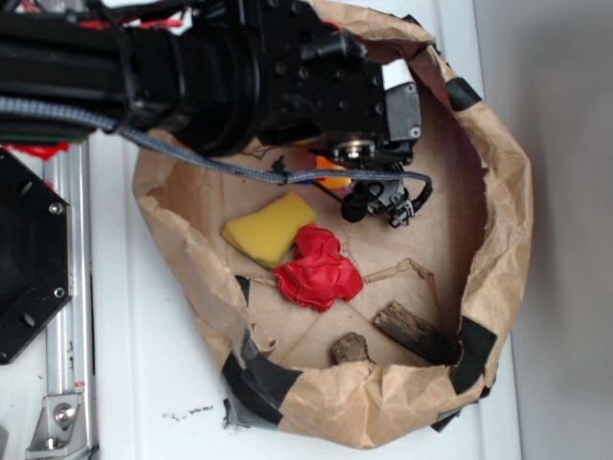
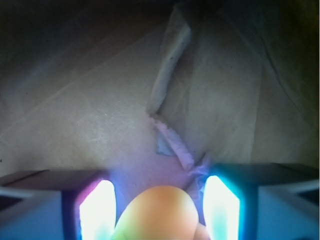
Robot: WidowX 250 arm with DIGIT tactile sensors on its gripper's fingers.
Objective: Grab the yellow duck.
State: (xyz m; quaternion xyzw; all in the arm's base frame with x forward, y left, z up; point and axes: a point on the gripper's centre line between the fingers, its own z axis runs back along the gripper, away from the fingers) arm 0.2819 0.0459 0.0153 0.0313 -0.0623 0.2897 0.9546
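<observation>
Hand (image 2: 159,210) is holding the yellow duck (image 2: 161,212), fingers (image 2: 97,210) closed on either side. Lifting is remaining.

Ext cam looks straight down on my arm & the paper bag nest (image 1: 498,240). Wrist cam sits close, between my fingers (image 2: 97,210), facing the bag's floor. Both share that floor.

White tabletop (image 1: 163,383) under soft, even light, with a crumpled brown paper nest (image 1: 498,249) patched in black tape (image 1: 474,353) on top.
</observation>
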